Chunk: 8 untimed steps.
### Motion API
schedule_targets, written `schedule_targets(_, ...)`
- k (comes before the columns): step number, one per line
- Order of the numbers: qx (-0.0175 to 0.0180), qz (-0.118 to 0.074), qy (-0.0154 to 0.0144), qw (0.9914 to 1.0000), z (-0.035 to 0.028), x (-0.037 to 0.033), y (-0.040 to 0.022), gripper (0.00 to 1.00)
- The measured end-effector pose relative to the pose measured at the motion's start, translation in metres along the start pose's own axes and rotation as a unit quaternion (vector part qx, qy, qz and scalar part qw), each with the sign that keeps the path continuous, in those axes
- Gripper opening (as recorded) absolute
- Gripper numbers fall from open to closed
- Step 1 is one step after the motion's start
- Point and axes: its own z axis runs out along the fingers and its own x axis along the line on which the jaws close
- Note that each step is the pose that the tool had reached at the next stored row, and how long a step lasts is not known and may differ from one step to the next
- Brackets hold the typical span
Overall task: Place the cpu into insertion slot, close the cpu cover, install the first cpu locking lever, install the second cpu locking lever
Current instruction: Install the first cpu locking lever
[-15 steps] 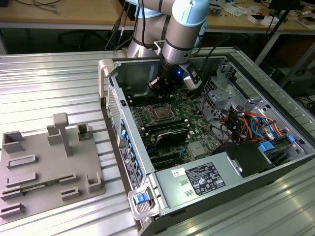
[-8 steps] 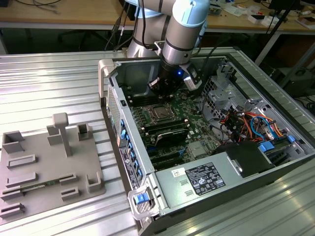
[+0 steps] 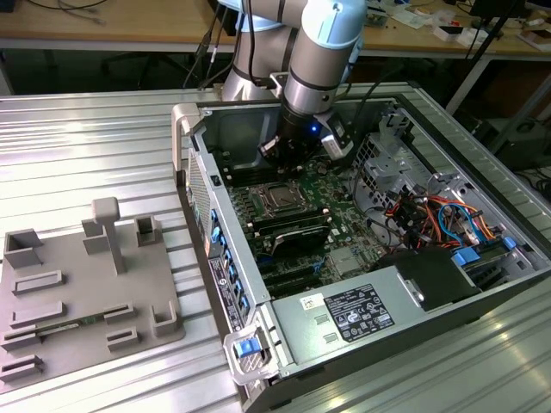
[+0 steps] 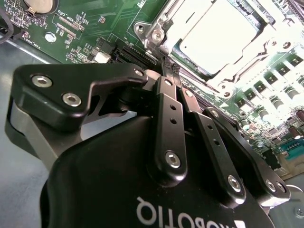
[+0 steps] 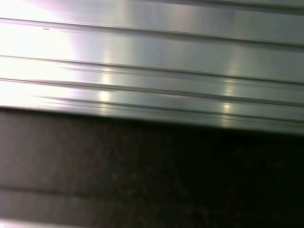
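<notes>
- The hand (image 4: 167, 71) is clenched, its 2 fingers (image 4: 170, 118) pressed together, grasping nothing.
- The cpu (image 4: 219, 35) sits in the insertion slot (image 4: 156, 33) just beyond the fingertips, under the cpu cover (image 4: 247, 66).

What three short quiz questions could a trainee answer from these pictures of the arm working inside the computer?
1. True or false: the cpu already lies in the insertion slot.
2. The gripper has its fingers: A) wide apart, B) close together, C) clamped on a cable?
3. Fill in: in the exterior view, the grey fixture plate lies to the computer case's ____.

Key: 1 true. 2 B. 3 left.
</notes>
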Motion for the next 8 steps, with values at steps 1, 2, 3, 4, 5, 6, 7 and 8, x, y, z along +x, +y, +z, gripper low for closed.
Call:
schedule_targets(1,0.0000,0.000,0.0000,1.00000,0.0001,0.0000,-0.0001,0.11)
schedule_targets(2,0.0000,0.000,0.0000,1.00000,0.0003,0.0000,-0.0003,0.11)
schedule_targets(3,0.0000,0.000,0.0000,1.00000,0.0004,0.0000,-0.0004,0.11)
schedule_targets(4,0.0000,0.000,0.0000,1.00000,0.0006,0.0000,-0.0006,0.11)
schedule_targets(5,0.0000,0.000,0.0000,1.00000,0.0007,0.0000,-0.0007,0.11)
schedule_targets(6,0.0000,0.000,0.0000,1.00000,0.0007,0.0000,-0.0009,0.11)
schedule_targets(7,0.0000,0.000,0.0000,1.00000,0.0007,-0.0001,-0.0010,0.11)
schedule_targets(8,0.0000,0.000,-0.0001,1.00000,0.0008,-0.0001,-0.0011,0.11)
